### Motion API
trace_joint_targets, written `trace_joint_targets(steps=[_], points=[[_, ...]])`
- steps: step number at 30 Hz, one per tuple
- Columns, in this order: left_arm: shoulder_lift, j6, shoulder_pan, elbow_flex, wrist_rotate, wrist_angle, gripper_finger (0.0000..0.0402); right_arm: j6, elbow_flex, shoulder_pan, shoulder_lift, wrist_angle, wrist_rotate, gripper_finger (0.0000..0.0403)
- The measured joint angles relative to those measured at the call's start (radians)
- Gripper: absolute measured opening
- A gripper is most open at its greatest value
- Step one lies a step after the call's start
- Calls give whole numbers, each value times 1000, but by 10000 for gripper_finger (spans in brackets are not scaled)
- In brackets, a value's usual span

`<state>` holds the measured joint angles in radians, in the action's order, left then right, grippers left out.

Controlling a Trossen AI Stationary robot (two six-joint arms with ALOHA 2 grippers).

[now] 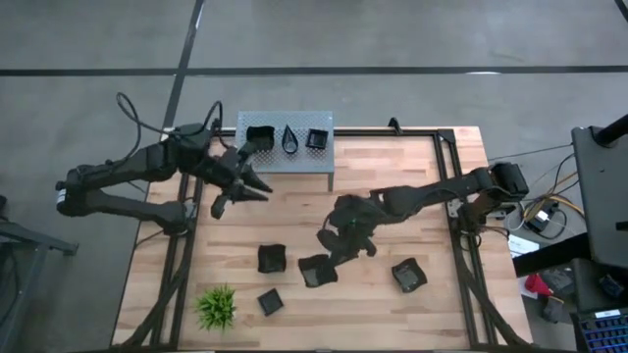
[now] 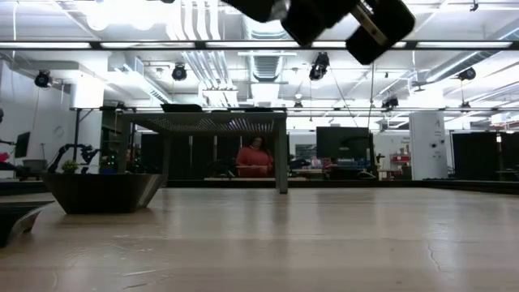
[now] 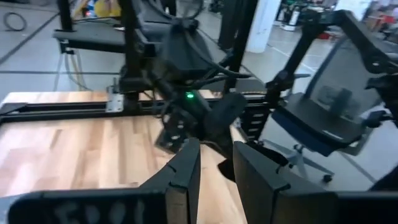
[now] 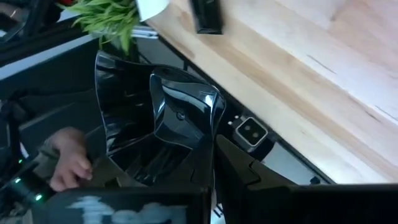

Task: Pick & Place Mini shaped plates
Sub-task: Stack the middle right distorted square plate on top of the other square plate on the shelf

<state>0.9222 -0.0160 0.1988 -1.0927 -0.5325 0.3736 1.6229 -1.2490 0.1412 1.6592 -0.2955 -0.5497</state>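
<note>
My right gripper (image 1: 329, 257) hangs over the table's middle, shut on a glossy black square plate (image 4: 155, 130), which also shows in the high view (image 1: 316, 270). Three more black plates lie flat on the wood: one (image 1: 272, 258) just left of the held plate, one (image 1: 270, 301) near the front edge, and one (image 1: 408, 275) to the right. A grey raised stand (image 1: 285, 162) at the far edge bears three plates, the middle one (image 1: 291, 138) teardrop-shaped. My left gripper (image 1: 253, 186) is in front of that stand, open, with nothing between its fingers (image 3: 186, 174). My right gripper pinches the square plate by one raised rim wall (image 4: 208, 152) between its two fingers. The plate is lifted clear of the table and tilted, its hollow turned toward the wrist camera. The fingers slant downward.
A small spiky green plant (image 1: 216, 306) stands at the front left corner. A person's hand (image 4: 65, 165) shows beyond the table's edge in the right wrist view. In the low view a plate (image 2: 101, 192) sits at the left. Bare wood lies between the stand and the loose plates.
</note>
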Motion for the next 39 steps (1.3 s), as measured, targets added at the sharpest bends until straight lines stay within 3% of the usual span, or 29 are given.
trace_joint_targets(steps=[20, 39], points=[[-2, -107, -133, 0, -10, -77, 90, -8, -87, -38, 1, 4, -118, 8], [26, -109, -147, 1, -10, -75, 90, 19, -85, -37, 1, 23, -167, 8]])
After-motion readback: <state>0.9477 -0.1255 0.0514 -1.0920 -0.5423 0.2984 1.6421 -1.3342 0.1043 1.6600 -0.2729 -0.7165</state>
